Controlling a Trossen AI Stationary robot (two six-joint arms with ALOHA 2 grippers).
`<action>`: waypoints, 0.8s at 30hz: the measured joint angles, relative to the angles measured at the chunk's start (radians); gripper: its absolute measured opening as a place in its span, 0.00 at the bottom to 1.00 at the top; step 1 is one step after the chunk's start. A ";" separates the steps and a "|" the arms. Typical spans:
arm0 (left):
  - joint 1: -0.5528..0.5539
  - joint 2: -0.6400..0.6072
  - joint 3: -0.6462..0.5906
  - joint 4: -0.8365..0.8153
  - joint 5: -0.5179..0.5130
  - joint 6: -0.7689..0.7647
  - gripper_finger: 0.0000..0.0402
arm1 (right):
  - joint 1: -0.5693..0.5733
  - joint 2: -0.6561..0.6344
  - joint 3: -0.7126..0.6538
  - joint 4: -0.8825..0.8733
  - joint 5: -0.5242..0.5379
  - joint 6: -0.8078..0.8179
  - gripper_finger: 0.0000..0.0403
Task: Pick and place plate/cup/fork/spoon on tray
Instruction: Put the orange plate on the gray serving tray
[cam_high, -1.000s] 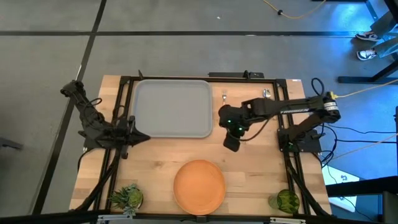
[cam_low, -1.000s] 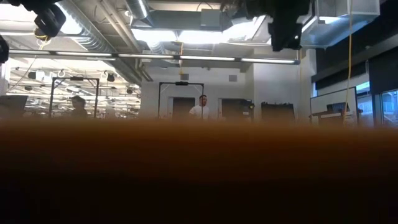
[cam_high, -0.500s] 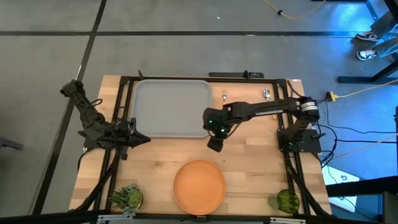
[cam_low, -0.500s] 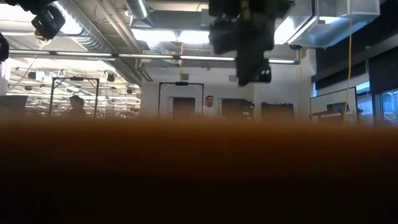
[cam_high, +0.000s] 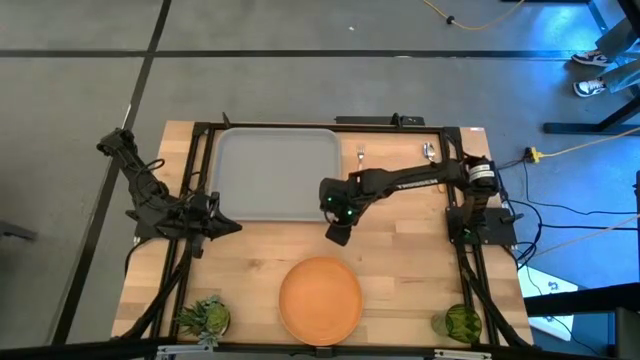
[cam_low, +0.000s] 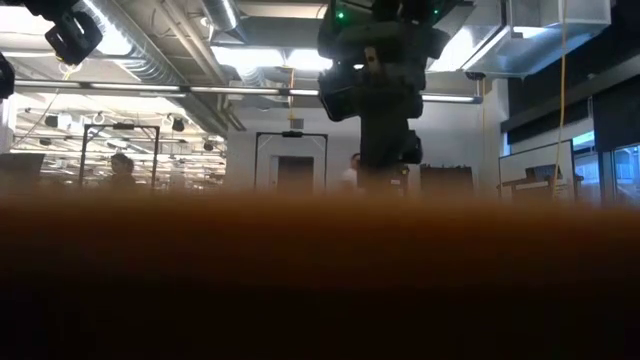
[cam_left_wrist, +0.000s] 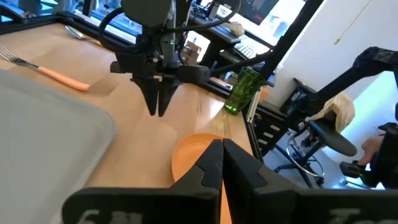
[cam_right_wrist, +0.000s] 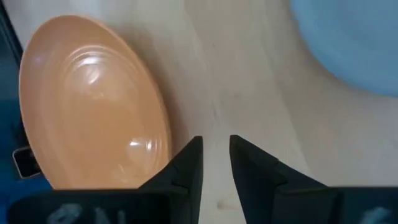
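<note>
Right gripper (cam_high: 338, 236) hangs above bare tabletop, just off the tray's (cam_high: 275, 175) near right corner, between tray and plate (cam_high: 320, 299). Fingers narrow: a thin gap between the tips in the right wrist view (cam_right_wrist: 215, 163); in the left wrist view the same gripper (cam_left_wrist: 159, 106) tapers to a near-closed point. It holds nothing.

Left gripper (cam_high: 222, 222) is held up high at the table's left side, beside the tray's near left corner. Its fingers (cam_left_wrist: 211, 163) lie pressed together, empty.

Tray sits at the far centre-left of the table (cam_high: 400, 270), nothing on it. Plate lies at the near edge, centre, apart from the tray. Fork (cam_high: 361, 155) and spoon (cam_high: 428, 151) lie at the far edge, right of the tray, well apart from each other. Cup (cam_high: 461, 322) stands at the near right corner. Green plant (cam_high: 205, 316) at the near left corner.

No brand, label or writing readable in any view.
</note>
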 joint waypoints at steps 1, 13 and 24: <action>0.000 0.000 0.000 0.000 0.000 0.000 0.00 | -0.009 -0.003 0.002 -0.003 0.011 0.017 0.21; 0.000 0.000 0.000 0.000 -0.014 0.000 0.00 | -0.171 -0.007 0.161 -0.245 0.305 0.163 0.21; 0.000 0.000 0.000 0.000 -0.016 0.011 0.00 | -0.173 -0.009 0.176 -0.342 -0.013 -0.316 0.21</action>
